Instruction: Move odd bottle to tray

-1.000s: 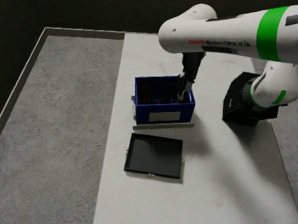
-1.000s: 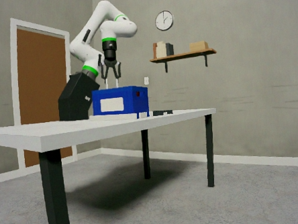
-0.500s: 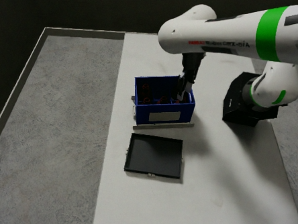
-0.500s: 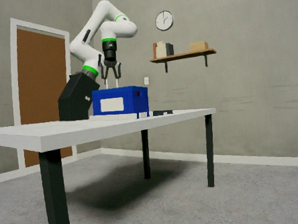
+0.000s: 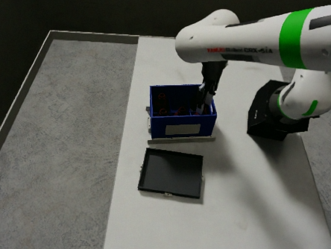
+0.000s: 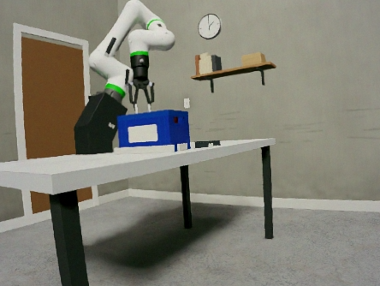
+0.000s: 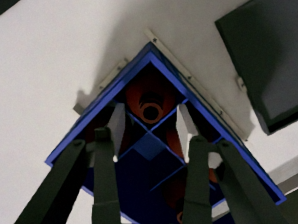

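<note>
1. Blue plastic crate (image 5: 183, 127) with cell dividers holds red round-mouthed bottles (image 7: 150, 111); which 1 has the odd neck cannot be told.
2. The gripper (image 7: 150, 150) hangs just above the crate, jaws partly parted, gripping nothing.
3. Best approach: descend centred over 1 neck, clear of dividers.
4. Flat dark rimmed tray (image 5: 171, 172) lies nearby.

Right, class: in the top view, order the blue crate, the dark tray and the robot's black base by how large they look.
1. Dark rectangular tray.
2. Blue plastic crate looks larger than the black base; the arm hides part of the base.
</note>
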`<act>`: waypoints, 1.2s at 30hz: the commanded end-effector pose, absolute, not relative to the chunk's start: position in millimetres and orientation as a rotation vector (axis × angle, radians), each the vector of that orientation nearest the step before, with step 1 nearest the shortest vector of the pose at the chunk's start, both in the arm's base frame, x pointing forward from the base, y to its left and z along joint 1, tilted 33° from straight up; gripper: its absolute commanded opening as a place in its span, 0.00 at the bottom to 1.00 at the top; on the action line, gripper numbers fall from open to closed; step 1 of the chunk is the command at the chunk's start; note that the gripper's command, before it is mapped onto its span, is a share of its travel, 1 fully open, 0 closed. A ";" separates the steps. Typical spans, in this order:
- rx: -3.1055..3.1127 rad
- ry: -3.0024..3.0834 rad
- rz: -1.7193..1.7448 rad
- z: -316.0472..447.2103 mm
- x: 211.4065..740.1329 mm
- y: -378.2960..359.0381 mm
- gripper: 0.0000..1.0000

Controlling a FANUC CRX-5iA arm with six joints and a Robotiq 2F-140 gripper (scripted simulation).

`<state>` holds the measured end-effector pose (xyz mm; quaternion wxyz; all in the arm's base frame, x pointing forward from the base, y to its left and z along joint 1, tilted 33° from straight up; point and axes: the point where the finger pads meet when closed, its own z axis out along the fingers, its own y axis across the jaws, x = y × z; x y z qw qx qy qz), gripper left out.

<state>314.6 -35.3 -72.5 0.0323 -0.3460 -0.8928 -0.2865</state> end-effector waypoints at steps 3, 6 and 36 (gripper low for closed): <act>-1.066 -2.750 -0.882 -74.8 315.4 -34.3 0.44; -1.066 -2.750 -0.882 -78.0 315.9 -32.2 0.44; -1.066 -2.750 -0.882 -93.3 318.5 -22.5 0.44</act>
